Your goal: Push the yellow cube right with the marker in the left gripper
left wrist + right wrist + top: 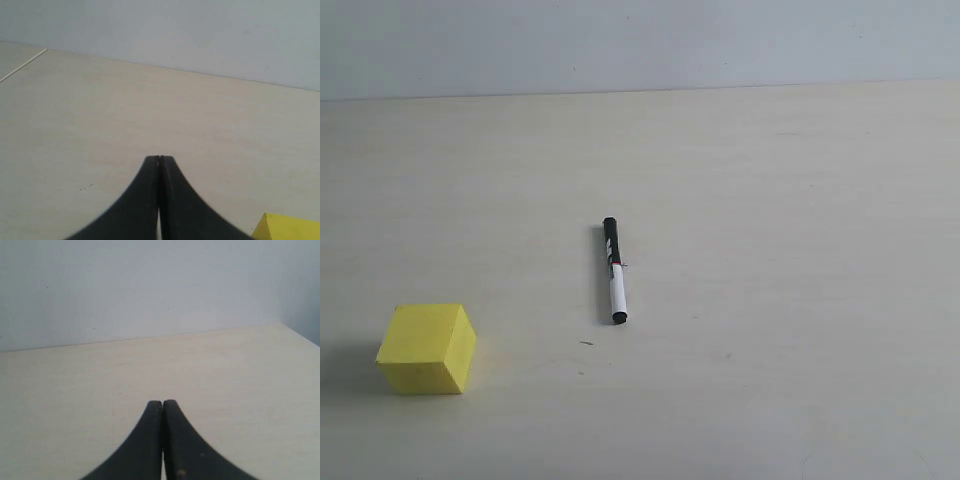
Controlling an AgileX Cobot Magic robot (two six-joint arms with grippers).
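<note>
The marker (614, 270) lies loose on the pale table near the middle of the exterior view, black cap pointing away, white barrel toward the front. Down at the front left rests the yellow cube (426, 348); one corner of the yellow cube (287, 227) also shows in the left wrist view, beside my left gripper (160, 158). That gripper is shut with its fingers pressed together and nothing between them. My right gripper (162, 403) is shut and empty too, over bare table. Neither gripper shows in the exterior view.
The pale wooden table (770, 200) runs back to a plain light wall (640, 40). A table edge (22, 65) shows in the left wrist view and another table edge (300, 335) in the right wrist view.
</note>
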